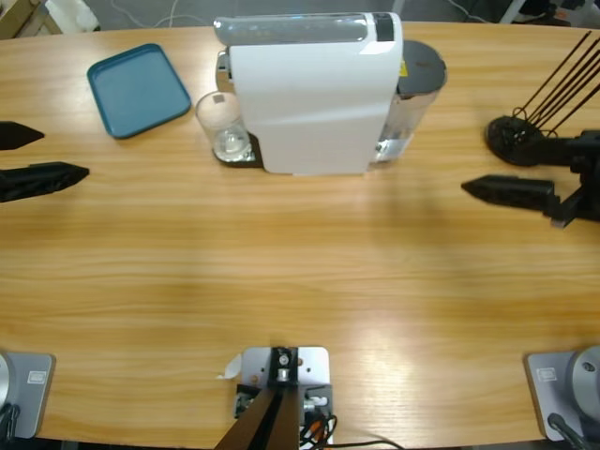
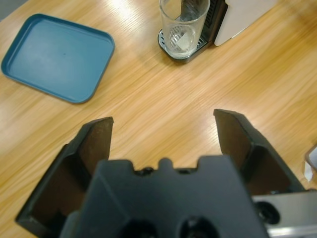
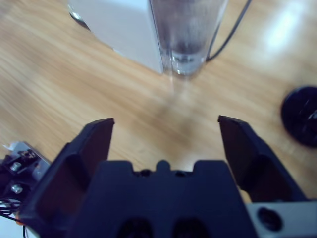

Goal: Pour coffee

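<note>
Left tool (image 2: 163,130) open and empty, glass (image 2: 183,27) straight ahead under the white coffee machine (image 1: 314,94), nearer than the open right tool (image 3: 166,134).

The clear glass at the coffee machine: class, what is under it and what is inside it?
The clear glass stands on the machine's dark drip tray, beside the white coffee machine. Inside, no brown liquid is visible; only pale reflections show at its bottom.
</note>
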{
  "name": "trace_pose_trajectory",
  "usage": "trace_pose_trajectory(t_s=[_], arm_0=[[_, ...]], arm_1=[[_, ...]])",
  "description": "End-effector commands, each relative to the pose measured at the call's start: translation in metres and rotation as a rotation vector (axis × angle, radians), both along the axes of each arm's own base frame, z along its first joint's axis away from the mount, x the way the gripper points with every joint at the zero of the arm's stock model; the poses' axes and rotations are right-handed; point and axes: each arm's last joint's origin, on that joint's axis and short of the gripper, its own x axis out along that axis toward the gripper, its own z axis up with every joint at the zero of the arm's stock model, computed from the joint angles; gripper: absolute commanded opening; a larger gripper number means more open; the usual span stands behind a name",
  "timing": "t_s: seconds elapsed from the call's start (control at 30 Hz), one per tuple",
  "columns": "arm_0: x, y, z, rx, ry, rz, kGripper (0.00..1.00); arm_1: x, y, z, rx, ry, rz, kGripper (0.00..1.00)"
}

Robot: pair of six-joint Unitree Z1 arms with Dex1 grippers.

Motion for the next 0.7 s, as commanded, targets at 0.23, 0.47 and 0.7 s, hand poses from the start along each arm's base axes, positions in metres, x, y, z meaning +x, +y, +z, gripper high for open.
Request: trace_pose_trajectory(t_s=[0.23,0.47,0.7], arm_0=[[-0.003,0.004,0.006,-0.015,0.018,0.031,0.89],[-0.008,0.008,0.009,-0.027,-0.038,0.033,0.89],[-0.008,0.01,0.009,-0.014,-0.051,0.046,0.89]], arm_1=[[0.062,0.035,0.077,-0.124,-0.197,0.042,0.0],[0.111,0.062,0.081,-0.179,-0.172,0.095,0.0],[0.153,0.094,0.09,-0.214,-0.132,0.15,0.0]])
